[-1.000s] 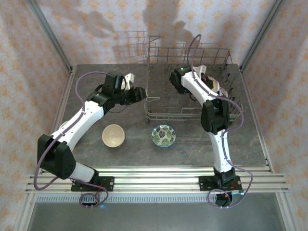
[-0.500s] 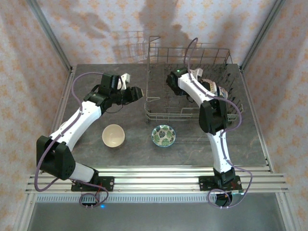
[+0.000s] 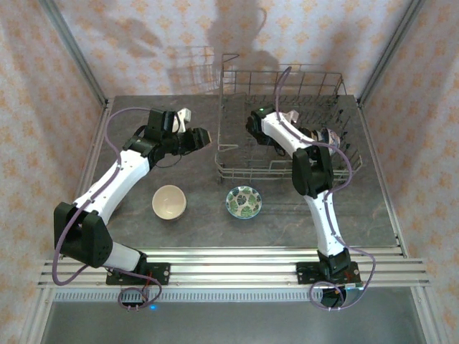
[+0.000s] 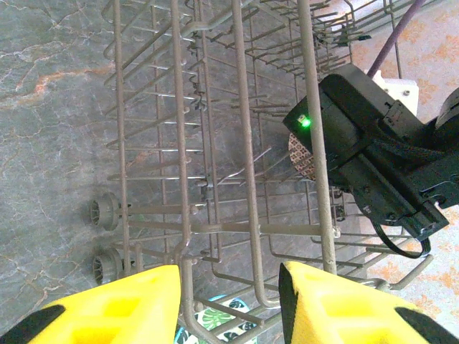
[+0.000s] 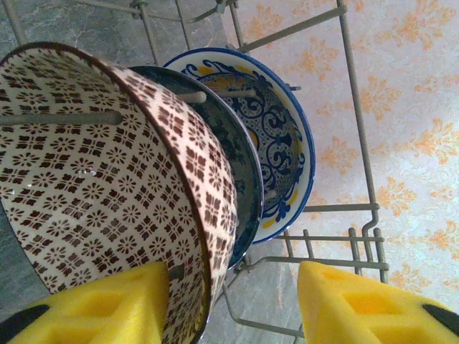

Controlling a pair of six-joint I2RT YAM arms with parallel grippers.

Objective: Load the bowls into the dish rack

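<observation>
Nearest, in front of the dish rack, sit a cream bowl and a green-leaf bowl. Left of the rack, the left gripper hangs parted and empty, its arm reaching forward. Inside the rack, the right gripper is released beside the brown-patterned bowl, which stands on edge in front of a blue-white bowl.

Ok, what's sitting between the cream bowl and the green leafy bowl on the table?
Nothing: in the top view, bare grey tabletop separates the cream bowl from the green leafy bowl.
</observation>
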